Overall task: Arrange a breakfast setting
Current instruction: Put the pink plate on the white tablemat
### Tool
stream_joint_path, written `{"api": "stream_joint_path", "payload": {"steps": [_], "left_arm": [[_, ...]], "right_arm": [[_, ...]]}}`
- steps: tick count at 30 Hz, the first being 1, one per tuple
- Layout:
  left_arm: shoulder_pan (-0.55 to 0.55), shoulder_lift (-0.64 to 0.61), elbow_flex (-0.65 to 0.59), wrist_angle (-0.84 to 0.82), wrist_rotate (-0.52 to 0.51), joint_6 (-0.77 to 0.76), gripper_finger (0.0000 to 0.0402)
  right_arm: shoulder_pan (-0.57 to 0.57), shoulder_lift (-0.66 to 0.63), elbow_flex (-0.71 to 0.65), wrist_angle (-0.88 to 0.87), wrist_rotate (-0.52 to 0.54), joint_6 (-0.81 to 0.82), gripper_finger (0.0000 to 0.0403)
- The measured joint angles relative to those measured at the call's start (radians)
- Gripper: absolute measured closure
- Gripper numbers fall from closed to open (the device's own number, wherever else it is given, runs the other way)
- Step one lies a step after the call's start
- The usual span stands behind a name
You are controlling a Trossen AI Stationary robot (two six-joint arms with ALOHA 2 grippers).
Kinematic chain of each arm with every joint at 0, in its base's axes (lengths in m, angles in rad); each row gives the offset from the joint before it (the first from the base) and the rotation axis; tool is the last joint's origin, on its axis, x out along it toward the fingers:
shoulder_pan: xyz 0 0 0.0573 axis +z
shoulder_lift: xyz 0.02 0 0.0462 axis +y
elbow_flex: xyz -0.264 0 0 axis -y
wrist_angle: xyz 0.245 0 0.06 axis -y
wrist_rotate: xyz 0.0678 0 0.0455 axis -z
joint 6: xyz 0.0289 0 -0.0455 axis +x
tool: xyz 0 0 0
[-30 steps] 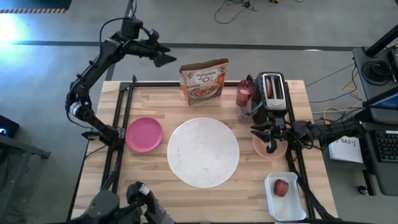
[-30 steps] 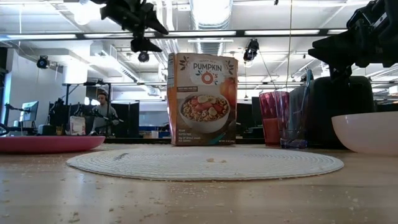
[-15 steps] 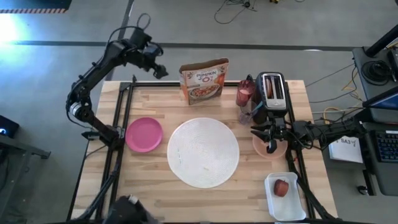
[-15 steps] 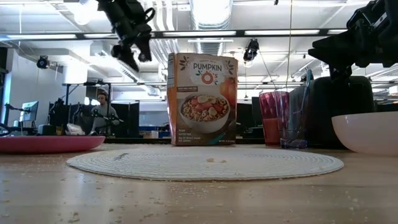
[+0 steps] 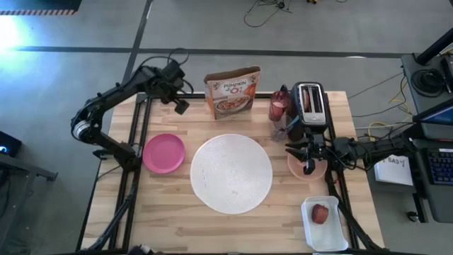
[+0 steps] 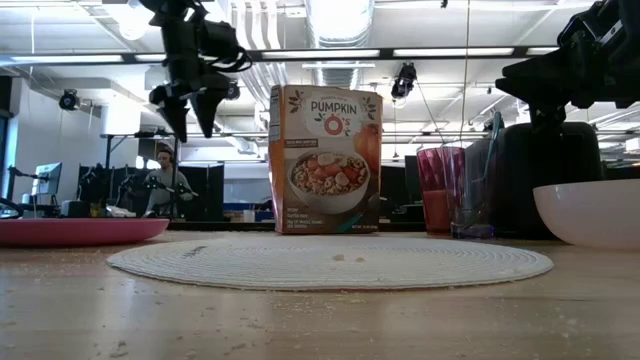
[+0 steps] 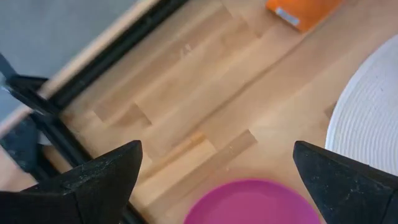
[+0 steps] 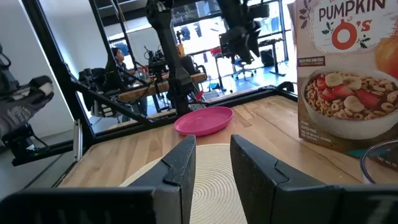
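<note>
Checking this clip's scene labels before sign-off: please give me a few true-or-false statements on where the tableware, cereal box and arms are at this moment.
1. The magenta plate lies left of the large white plate, apart from it. True.
2. The cereal box lies flat on the white plate. False: it stands upright behind the plate, near the table's far edge.
3. The left tool is open, in the air near the table's far left corner, holding nothing. True.
4. The right tool is over the magenta plate. False: it is over the peach bowl, right of the white plate.
5. The red fruit sits in the peach bowl. False: it is in a white tray at the near right.
</note>
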Motion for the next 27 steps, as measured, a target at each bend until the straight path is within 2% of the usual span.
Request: {"api": "stream_joint_path", "payload": {"steps": [7, 13, 18, 27], "left_arm": [[-0.057, -0.132, -0.229, 0.136, 0.013, -0.113, 0.0002], [-0.124, -0.198, -0.357, 0.193, -0.001, -0.244, 0.0002], [-0.188, -0.218, -0.4, 0.195, -0.028, -0.338, 0.0002], [-0.381, -0.22, -0.415, 0.215, -0.203, -0.423, 0.0002]], "right_arm": [[0.0, 0.0, 0.0, 0.0, 0.0, 0.0, 0.0312], [0.0, 0.0, 0.0, 0.0, 0.0, 0.0, 0.0312], [0.0, 0.0, 0.0, 0.0, 0.0, 0.0, 0.0312], [0.0, 0.0, 0.0, 0.0, 0.0, 0.0, 0.0312]]}}
